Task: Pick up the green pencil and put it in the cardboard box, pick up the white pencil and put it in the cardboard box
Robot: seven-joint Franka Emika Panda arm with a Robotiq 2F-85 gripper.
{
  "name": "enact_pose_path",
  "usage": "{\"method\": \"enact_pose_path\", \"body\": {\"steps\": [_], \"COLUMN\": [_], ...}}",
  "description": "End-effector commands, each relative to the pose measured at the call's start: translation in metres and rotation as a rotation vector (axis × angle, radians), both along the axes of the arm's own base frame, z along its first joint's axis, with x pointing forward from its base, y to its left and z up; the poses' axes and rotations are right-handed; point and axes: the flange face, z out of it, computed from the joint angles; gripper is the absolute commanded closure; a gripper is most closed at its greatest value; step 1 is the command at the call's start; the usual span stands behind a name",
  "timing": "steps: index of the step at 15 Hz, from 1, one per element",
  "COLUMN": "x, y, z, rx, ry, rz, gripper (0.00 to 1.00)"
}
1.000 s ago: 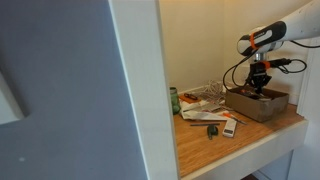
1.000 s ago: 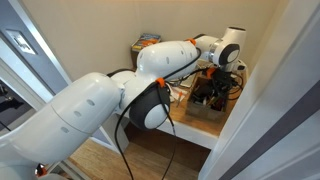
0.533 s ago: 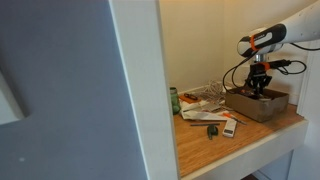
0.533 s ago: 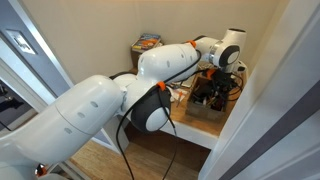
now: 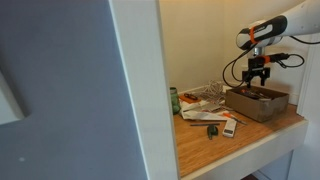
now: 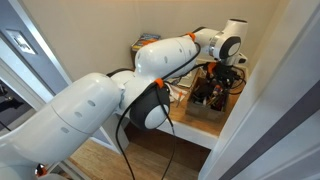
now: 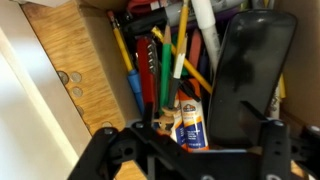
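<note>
My black two-finger gripper hangs above the shallow brown cardboard box, jaws apart and empty. Risk: a low sweep would snag the coloured pencils crowded inside.

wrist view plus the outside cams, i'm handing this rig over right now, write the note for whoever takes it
The gripper is open and empty, and hovers above the cardboard box.
In the wrist view, a dark green pencil lies in the box among pens and a glue bottle, so the green step looks done.
The white pencil cannot be picked out for sure, either in the box or in the clutter on the desk beside it.
Left to do: find the white pencil. If it is not already in the box, pick it up and drop it in.
</note>
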Motion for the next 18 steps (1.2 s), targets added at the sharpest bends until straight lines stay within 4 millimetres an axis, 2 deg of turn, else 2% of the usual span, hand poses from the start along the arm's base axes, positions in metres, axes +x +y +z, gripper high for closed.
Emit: {"method": "enact_pose_path", "body": {"steps": [1,6,12,14,15,18], "x": [-0.004,-0.003,0.018,0.015,0.019,0.020], "y": [0.009,0.026,0.067,0.082,0.073,0.086], "z": [0.031,0.048,0.059,0.056,0.050,0.049], "rx": [0.035,0.068,0.011,0.025,0.032,0.030], "ry": [0.022,0.042,0.003,0.067,0.018,0.038], "rz": [0.079,0.238,0.291,0.326,0.301,0.318], "gripper": [0.00,0.00,0.00,0.00,0.00,0.00]}}
